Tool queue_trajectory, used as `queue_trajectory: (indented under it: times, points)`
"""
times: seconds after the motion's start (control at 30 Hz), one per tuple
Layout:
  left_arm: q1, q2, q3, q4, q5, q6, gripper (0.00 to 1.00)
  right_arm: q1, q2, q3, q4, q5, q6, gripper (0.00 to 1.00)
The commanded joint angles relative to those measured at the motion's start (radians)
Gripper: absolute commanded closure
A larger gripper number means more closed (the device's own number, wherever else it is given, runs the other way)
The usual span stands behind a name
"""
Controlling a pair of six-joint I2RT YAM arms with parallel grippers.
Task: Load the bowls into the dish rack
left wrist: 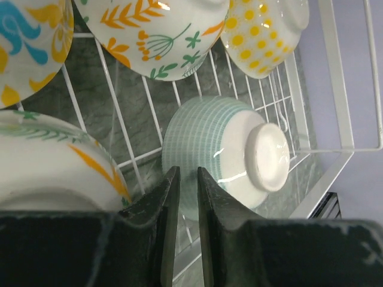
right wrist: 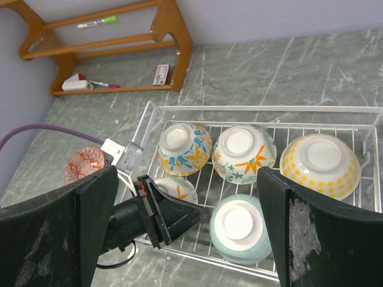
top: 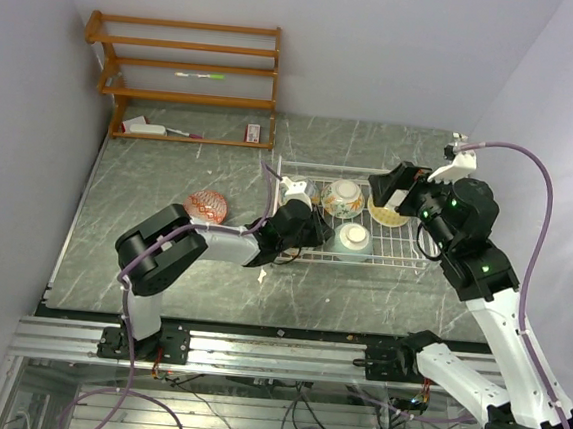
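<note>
The white wire dish rack (top: 351,166) holds several bowls, all upside down. In the right wrist view I see a blue-and-yellow bowl (right wrist: 184,147), an orange-leaf floral one (right wrist: 242,152), a yellow-dotted one (right wrist: 320,162), a pale teal one (right wrist: 239,228) and a white one with an orange leaf (right wrist: 176,188). A reddish-brown bowl (top: 206,205) sits on the table left of the rack. My left gripper (left wrist: 184,179) reaches into the rack's near left part, its jaws a narrow gap apart and holding nothing, tips just beside the teal bowl (left wrist: 227,149). My right gripper (right wrist: 187,173) hangs wide open above the rack.
A brown wooden shelf unit (top: 188,80) with a few small items stands at the back left against the wall. Walls close in on the left and right. A purple cable (top: 530,186) loops over the right arm.
</note>
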Motion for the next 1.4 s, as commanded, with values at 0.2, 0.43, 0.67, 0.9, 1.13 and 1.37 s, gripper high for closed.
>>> queue_trajectory:
  times: [0.2, 0.43, 0.67, 0.9, 1.13, 1.37]
  points:
    - [0.002, -0.13, -0.027, -0.11, -0.11, 0.13, 0.58, -0.007, 0.016, -0.025, 0.046, -0.033, 0.016, 0.0]
    - [0.002, -0.325, -0.004, -0.267, -0.178, 0.253, 0.23, -0.007, 0.022, -0.027, 0.057, -0.053, 0.021, 0.0]
    - [0.089, -0.553, -0.156, -0.353, -0.271, 0.262, 0.22, -0.007, 0.028, -0.037, 0.06, -0.074, 0.013, 0.0]
    - [0.24, -0.752, -0.305, -0.462, -0.349, 0.264, 0.21, -0.005, 0.076, -0.035, 0.085, -0.175, 0.011, 0.0]
    - [0.412, -0.752, -0.38, -0.519, -0.404, 0.275, 0.25, -0.006, 0.095, -0.042, 0.107, -0.224, 0.013, 0.0]
    - [0.585, -0.794, -0.443, -0.482, -0.381, 0.231, 0.25, -0.006, 0.104, -0.046, 0.094, -0.232, -0.008, 0.0]
